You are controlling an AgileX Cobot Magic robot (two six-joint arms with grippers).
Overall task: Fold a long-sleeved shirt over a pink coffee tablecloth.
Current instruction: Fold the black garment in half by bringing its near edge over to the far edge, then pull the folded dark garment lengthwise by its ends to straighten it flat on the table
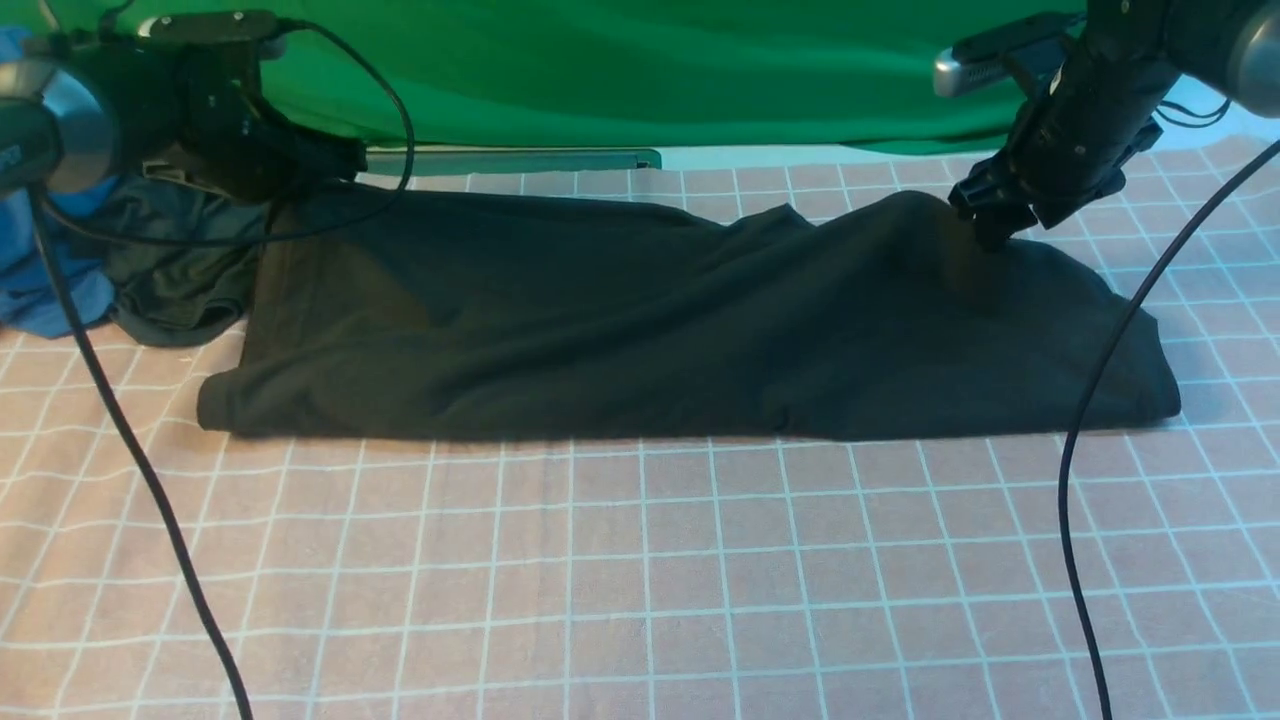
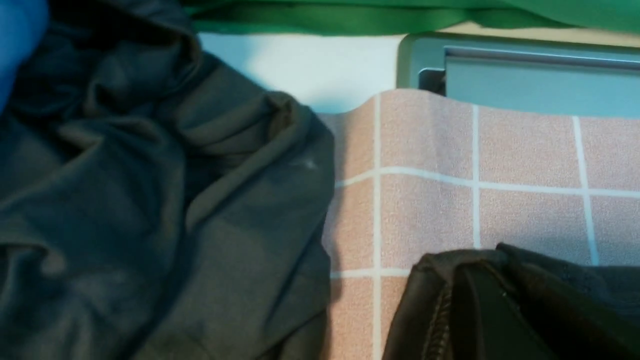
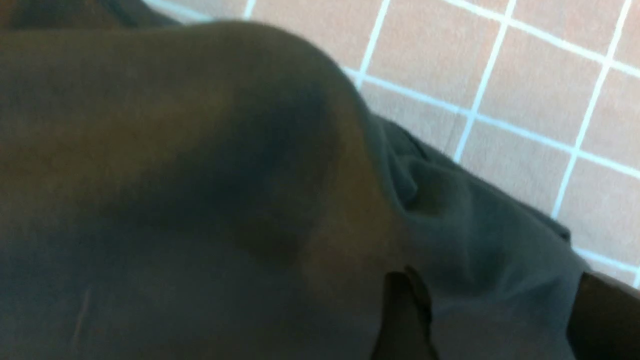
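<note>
Two grippers worked the far edge of the shirt (image 1: 640, 320), which lay as a wide band across the tablecloth (image 1: 640, 580). In the front view the left gripper (image 1: 315, 165) sat at its far-left corner and the right gripper (image 1: 990, 225) pressed into the far-right hump. The step looked like seizing both corners for a fold, so the right had to close before any lift.

In the left wrist view the jaws were pinched shut on the hem, with a grey garment (image 2: 150, 200) beside.

In the right wrist view the jaws stood wide with fabric between them, nothing yet gripped.

Green cloth (image 1: 650, 70) hung behind, and a blue garment (image 1: 45, 290) lay far left.
</note>
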